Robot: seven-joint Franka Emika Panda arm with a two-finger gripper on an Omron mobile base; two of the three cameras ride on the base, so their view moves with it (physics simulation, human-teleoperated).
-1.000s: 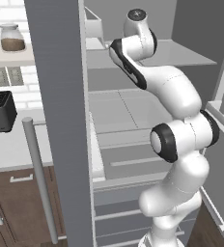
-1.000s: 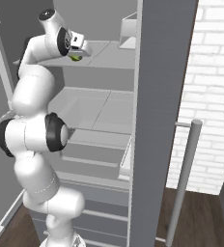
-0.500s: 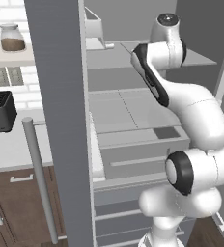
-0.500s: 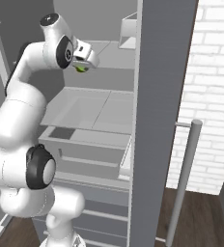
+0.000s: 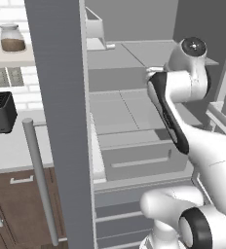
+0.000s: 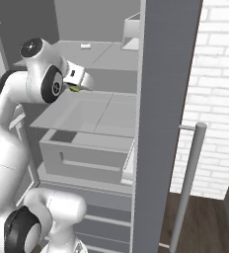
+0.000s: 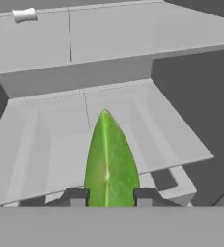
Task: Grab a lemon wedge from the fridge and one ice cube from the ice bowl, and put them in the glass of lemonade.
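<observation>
wedge: lemon wedge (image 7: 109, 164) pinched between the claw's tips, off the shelf, in front of the open fridge (image 6: 166, 99)
claw: gripper (image 7: 106, 197) clenched on the wedge; also seen at (image 6: 79, 85)
done: wedge grabbed
left: carry wedge to the lemonade glass, fetch ice cube, drop both in
shelf: small white item (image 7: 24, 14) on upper shelf

Black toaster (image 5: 0, 112) on the counter, lidded jar (image 5: 13, 38) on a shelf above — brown cabinets (image 5: 15, 204) below

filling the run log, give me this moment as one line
pincer: shut on lemon wedge | place: in front of open fridge shelves | ice cube: not yet fetched
</observation>
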